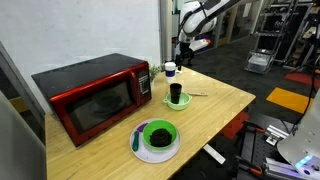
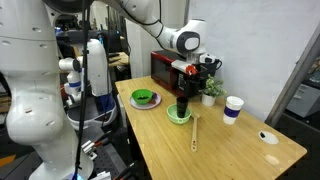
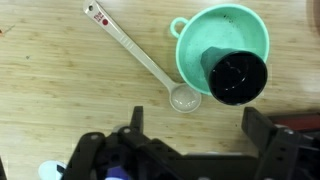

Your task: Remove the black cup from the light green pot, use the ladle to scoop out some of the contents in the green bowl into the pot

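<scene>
Tool (image 3: 195, 118) hangs wide open above the upright black cup (image 3: 237, 78) in the light green pot (image 3: 205, 40); cup sits right of its midline.

- The black cup (image 3: 238, 78) stands upright in the light green pot (image 3: 196, 40), just ahead of my gripper (image 3: 198, 125).
- The ladle (image 3: 140, 52) lies flat alongside, scoop toward my gripper.
- The green bowl (image 1: 158, 133), dark inside, sits well away.
</scene>
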Tool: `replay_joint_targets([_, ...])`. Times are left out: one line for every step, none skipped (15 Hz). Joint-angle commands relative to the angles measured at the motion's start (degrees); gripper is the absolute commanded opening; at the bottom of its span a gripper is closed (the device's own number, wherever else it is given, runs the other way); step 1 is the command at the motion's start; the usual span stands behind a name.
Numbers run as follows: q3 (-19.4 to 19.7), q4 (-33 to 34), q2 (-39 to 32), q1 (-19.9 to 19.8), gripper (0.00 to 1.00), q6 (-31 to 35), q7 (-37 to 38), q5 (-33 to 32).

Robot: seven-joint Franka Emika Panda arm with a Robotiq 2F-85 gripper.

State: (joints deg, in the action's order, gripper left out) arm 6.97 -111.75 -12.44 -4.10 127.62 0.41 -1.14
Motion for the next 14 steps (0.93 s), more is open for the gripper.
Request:
replay_joint_targets([-0.71,4.44,-5.27,-1.0,1.0,-1.21,-1.19,0.32])
replay_joint_targets([-0.75,5.18,-6.29,-0.94,1.0,-1.5,-1.09,0.14])
replay_joint_targets([-0.84,6.05,-7.47,-0.84,1.0,-1.92,-0.92,0.0])
replay_joint_targets([-0.89,6.84,-8.66,-0.78,1.0,-2.24,-0.79,-0.17])
replay_joint_targets([-0.95,7.49,-9.8,-0.63,1.0,-2.54,-0.58,-0.48])
replay_joint_targets([-1.02,8.11,-10.86,-0.6,1.0,-2.71,-0.73,-0.72])
replay_joint_targets([-1.04,8.84,-11.83,-0.54,1.0,-3.26,-0.55,-0.93])
replay_joint_targets([-1.08,9.48,-12.77,-0.48,1.0,-3.66,-0.38,-1.13])
replay_joint_targets([-1.1,10.3,-13.81,-0.48,1.0,-4.14,-0.37,-1.32])
replay_joint_targets([-1.17,10.76,-14.53,-0.38,1.0,-4.96,-0.17,-1.4])
replay_joint_targets([-1.13,11.43,-15.32,-0.33,1.0,-5.39,-0.17,-1.68])
replay_joint_targets([-1.14,11.79,-15.93,-0.22,1.0,-5.97,-0.13,-1.93])
replay_joint_targets([-1.12,12.11,-16.52,-0.03,1.0,-6.3,0.09,-2.27])
replay_joint_targets([-1.16,12.4,-16.94,0.1,1.0,-6.92,0.08,-2.58])
